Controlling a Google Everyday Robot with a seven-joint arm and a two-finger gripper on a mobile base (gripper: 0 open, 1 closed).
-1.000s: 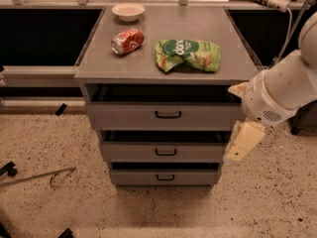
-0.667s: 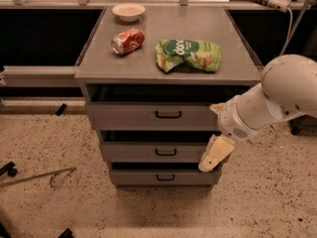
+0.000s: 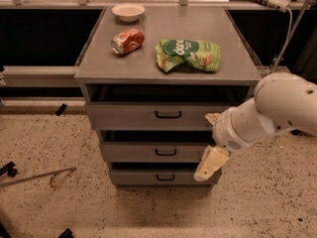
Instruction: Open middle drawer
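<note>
The middle drawer (image 3: 133, 151) is the grey front between two other drawer fronts of the cabinet, and a dark strip of its inside shows above it. It has a small black bar handle (image 3: 166, 152) at its centre. My gripper (image 3: 203, 146) hangs in front of the cabinet's right end, on a white arm coming in from the right. One cream finger (image 3: 213, 117) shows by the top drawer's right edge. The other finger (image 3: 209, 163) reaches down across the right ends of the middle and bottom drawers. The gripper looks open, holds nothing, and is well right of the handle.
On the cabinet top (image 3: 99, 63) lie a red can (image 3: 128, 41) on its side, a green chip bag (image 3: 187, 55) and a white bowl (image 3: 128, 11). The top drawer (image 3: 124, 117) and bottom drawer (image 3: 138, 176) carry similar handles. A thin metal rod (image 3: 37, 176) lies on the speckled floor to the left.
The arm has swung left and lower. The gripper has moved from beside the cabinet's right side to in front of the right end of the drawer fronts. No drawer has moved.
</note>
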